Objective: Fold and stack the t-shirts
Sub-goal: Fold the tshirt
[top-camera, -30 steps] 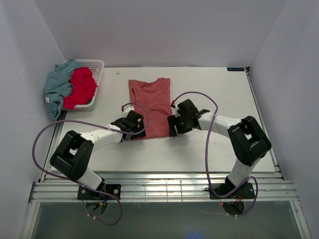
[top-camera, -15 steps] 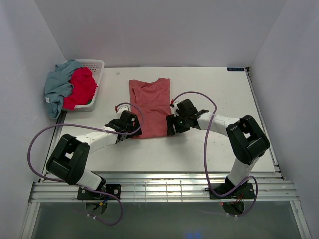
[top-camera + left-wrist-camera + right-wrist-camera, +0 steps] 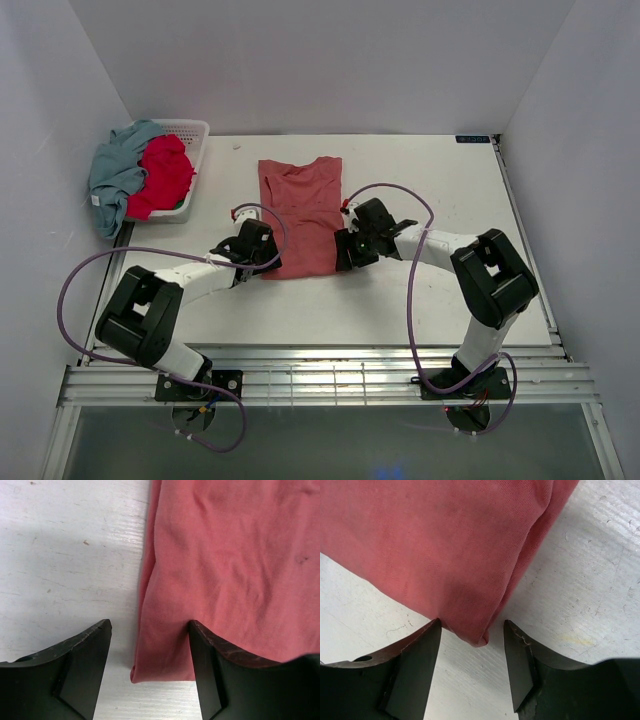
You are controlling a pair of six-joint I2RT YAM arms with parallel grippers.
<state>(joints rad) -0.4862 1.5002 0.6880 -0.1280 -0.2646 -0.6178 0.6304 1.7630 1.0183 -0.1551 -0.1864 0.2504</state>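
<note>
With left gripper (image 3: 150,625) and right gripper (image 3: 472,621) gaping, unclenched, astride the near corners of the salmon shirt (image 3: 300,215) flat mid-table, pinch all layers together, then lift evenly toward the collar.

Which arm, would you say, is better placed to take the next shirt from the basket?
Left: the basket sits far left, on the left gripper's side; the right gripper is across the salmon shirt.

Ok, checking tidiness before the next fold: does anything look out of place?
Only the grey-blue t-shirt: it spills over the left rim of the white basket and hangs outside. The salmon-red t-shirt lies flat on the table.
</note>
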